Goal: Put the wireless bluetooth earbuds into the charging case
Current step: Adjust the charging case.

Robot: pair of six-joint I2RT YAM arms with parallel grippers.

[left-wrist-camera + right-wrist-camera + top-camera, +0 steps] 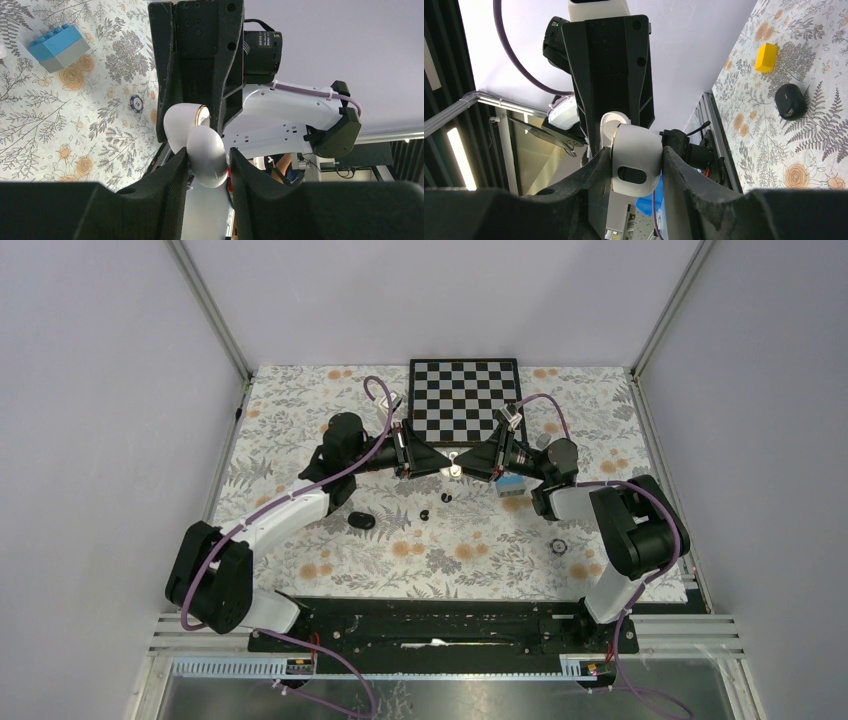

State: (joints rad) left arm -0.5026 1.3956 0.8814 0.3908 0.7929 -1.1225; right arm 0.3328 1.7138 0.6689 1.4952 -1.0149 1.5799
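Above the floral tablecloth (300, 420), mid-frame, the left gripper (207, 162) and right gripper (636, 167) both pinch the white charging case (455, 469), its long axis running front-back between them.

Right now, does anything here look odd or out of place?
Slightly odd: both the left gripper and the right gripper clamp the same white rounded plastic charging case in mid-air, while two tiny black earbuds lie loose on the floral table cover below. Nothing looks spilled or broken.
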